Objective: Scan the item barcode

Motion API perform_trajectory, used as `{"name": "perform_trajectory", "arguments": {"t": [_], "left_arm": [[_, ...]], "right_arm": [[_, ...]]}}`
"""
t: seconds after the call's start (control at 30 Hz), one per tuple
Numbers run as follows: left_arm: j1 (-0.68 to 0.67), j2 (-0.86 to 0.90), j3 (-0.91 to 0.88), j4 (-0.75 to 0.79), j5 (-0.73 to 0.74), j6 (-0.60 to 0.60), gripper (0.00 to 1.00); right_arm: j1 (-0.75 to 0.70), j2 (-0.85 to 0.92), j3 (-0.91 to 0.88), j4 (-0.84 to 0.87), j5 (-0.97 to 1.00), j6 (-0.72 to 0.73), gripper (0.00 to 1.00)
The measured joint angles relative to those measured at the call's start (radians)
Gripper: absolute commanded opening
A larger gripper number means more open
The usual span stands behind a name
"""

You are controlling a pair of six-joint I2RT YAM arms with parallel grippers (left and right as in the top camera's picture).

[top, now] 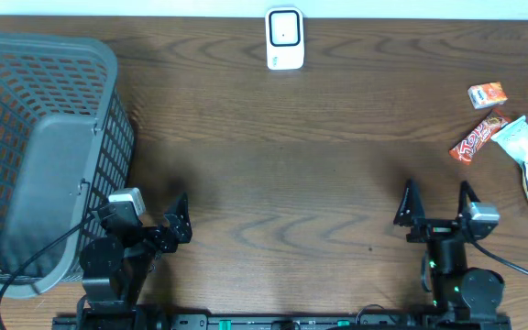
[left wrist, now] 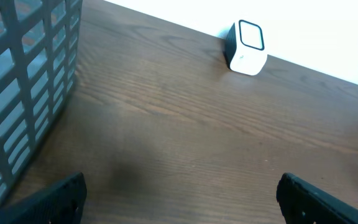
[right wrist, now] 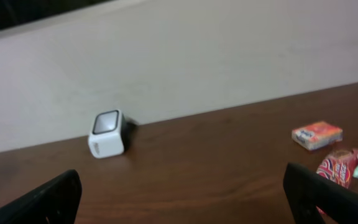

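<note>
- Worktop (top: 291, 165): a dark, wood-grained surface is shown from above, bounded by a pale wall at the far edge.
- Left claw (top: 181, 220): it is seen at the near edge, just beside the basket. Its fingers are spread wide apart and nothing is held between them. In the left wrist view only the two dark fingertips (left wrist: 48, 202) are visible at the lower corners.
- Right claw (top: 437, 197): it is seen at the near right with its fingers likewise set wide apart and empty. It is pointed toward the far edge.
- Scanner (top: 284, 38): a small white unit with a dark-framed window is placed at the far edge, near the middle and close to the wall. It is well apart from both claws.
- Orange box (top: 487, 94): a small carton is laid flat at the far right.
- Red snack bar (top: 478, 137): a wrapped bar is laid at a slant just nearer than the orange box, its end touching the pale packet.
- Pale packet (top: 523, 142): a crumpled white-and-green wrapper is seen at the right edge.
- Basket (top: 108, 156): a grey mesh basket is placed at the far left, and nothing can be seen inside it.
</note>
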Motion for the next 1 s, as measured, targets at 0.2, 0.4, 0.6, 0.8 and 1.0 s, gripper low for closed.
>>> {"name": "perform_trajectory", "arguments": {"t": [0.2,0.4,0.6,0.8,1.0], "left_arm": [[0.0,0.0,0.0,0.0,0.0,0.0,0.98],[0.0,0.0,0.0,0.0,0.0,0.0,0.98],[0.0,0.0,0.0,0.0,0.0,0.0,0.98],[0.0,0.0,0.0,0.0,0.0,0.0,0.98],[0.0,0.0,0.0,0.0,0.0,0.0,0.98]], "right_arm": [[0.001,0.0,-0.1,0.063,0.016,-0.017,0.99],[0.003,0.0,-0.111,0.013,0.027,-0.09,0.99],[0.009,0.0,-0.111,-0.005,0.03,-0.143,0.99],[0.01,0.0,-0.111,-0.005,0.03,-0.154,0.99],[0.01,0.0,-0.111,-0.005,0.03,-0.159,0.99]]}}
